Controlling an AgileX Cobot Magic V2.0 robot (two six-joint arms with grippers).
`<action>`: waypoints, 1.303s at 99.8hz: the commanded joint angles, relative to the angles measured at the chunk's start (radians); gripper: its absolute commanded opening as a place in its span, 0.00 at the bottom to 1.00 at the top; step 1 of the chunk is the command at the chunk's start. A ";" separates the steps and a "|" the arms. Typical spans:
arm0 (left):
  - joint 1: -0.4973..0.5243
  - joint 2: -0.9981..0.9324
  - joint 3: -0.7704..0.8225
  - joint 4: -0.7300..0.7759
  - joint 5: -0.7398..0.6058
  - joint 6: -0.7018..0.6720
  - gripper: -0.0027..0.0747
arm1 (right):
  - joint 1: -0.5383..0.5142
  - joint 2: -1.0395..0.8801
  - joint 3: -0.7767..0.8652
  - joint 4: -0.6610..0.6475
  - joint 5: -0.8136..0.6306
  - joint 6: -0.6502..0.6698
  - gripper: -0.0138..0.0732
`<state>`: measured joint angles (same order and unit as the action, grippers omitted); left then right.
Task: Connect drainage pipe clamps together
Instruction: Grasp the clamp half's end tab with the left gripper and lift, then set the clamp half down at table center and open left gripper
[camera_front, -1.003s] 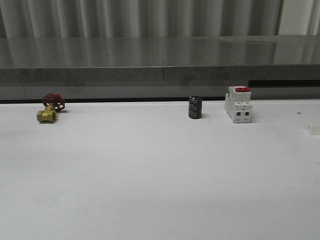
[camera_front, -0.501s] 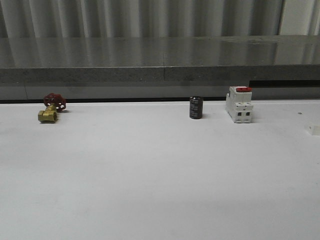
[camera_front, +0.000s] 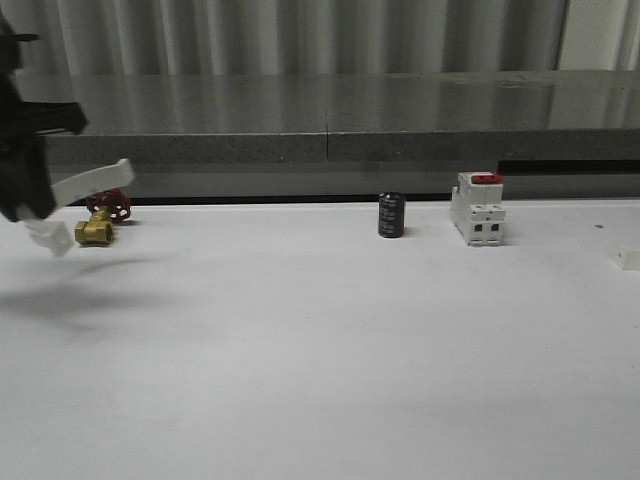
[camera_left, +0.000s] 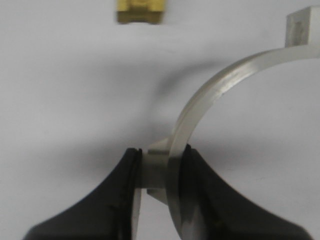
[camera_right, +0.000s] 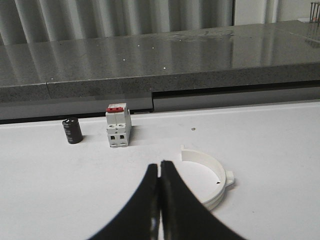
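The left gripper (camera_left: 159, 175) is clamped on one drainage pipe clamp half (camera_left: 220, 85), its black fingers (camera_left: 197, 185) pinching the white band at a small outer lug, so that the arc curves away from the jaws to a flat end tab. In the front view the same gripper (camera_front: 30, 205) hangs at the far left edge above the white table (camera_front: 320, 350), the held half (camera_front: 85, 185) tilted in the air with its shadow lying on the surface below it. Just beyond it on the table sits a brass valve (camera_front: 95, 230) with a red handwheel (camera_front: 108, 203), close to the held band but apart from it.

The right gripper (camera_right: 160, 175) has its two dark fingers pressed together with nothing between them. Near it on the table lies the second clamp half (camera_right: 212, 175), flat, its open side facing the fingers, with a lug on its outer curve.

Further back, near the table's rear edge, a black cylindrical capacitor (camera_front: 390, 215) stands upright, and beside it, apart, a white circuit breaker (camera_front: 477, 208) with a red switch. A small white piece (camera_front: 627, 258) sits at the right edge of the front view; what it is cannot be told. Behind the table runs a grey stone ledge (camera_front: 330, 120). The middle and near part of the table is bare open surface. No containers are on the table.
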<state>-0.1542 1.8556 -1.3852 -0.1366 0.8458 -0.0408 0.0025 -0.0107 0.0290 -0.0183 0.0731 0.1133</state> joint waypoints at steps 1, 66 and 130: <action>-0.090 -0.049 -0.019 0.037 -0.069 -0.101 0.01 | -0.006 -0.019 -0.020 0.005 -0.082 0.000 0.08; -0.294 0.113 -0.036 0.148 -0.140 -0.347 0.01 | -0.006 -0.019 -0.020 0.005 -0.082 0.000 0.08; -0.294 0.119 -0.036 0.148 -0.148 -0.347 0.48 | -0.006 -0.019 -0.020 0.005 -0.082 0.000 0.08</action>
<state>-0.4419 2.0258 -1.3903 0.0112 0.7228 -0.3758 0.0025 -0.0107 0.0290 -0.0183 0.0731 0.1133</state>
